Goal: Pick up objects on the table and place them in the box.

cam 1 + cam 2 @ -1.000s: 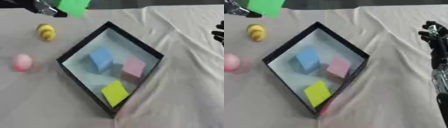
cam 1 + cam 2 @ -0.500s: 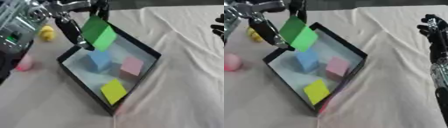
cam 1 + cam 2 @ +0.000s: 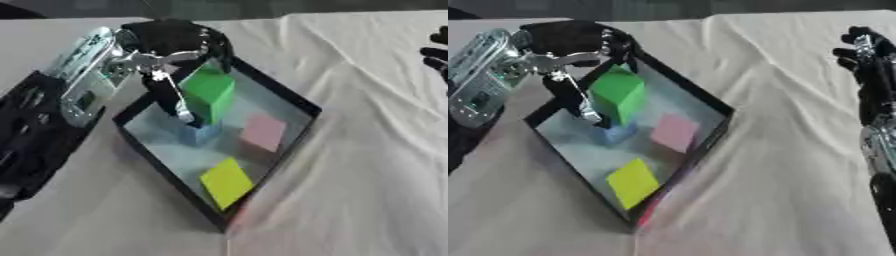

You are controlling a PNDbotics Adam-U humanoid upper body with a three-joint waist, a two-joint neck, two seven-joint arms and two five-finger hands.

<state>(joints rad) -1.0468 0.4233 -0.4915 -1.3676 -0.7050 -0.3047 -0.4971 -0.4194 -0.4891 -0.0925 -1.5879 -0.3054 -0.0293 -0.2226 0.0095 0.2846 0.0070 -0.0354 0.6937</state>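
Right now the left hand (image 3: 171,47) hangs over the far left part of the black box (image 3: 280,95), its fingers and thumb curled round a green cube (image 3: 208,95) that it pinches from the sides — the cube sits tilted, inside the box's outline and just above a blue cube (image 3: 199,134) whose lower part peeks out beneath it. Whether the green cube touches the blue one cannot be told. Inside the box, on its pale floor, a pink cube (image 3: 262,133) lies to the right of the blue one, near the right wall, and a yellow cube (image 3: 227,182) lies towards the near corner, apart from both. The box stands askew on a cream cloth (image 3: 367,150) that covers the table, one corner pointing at the camera. The left forearm, silver and black, comes in from the left edge across the cloth. At the right edge the right hand (image 3: 866,55) is raised with its fingers slightly bent and pointing left — holding nothing, well apart from the box
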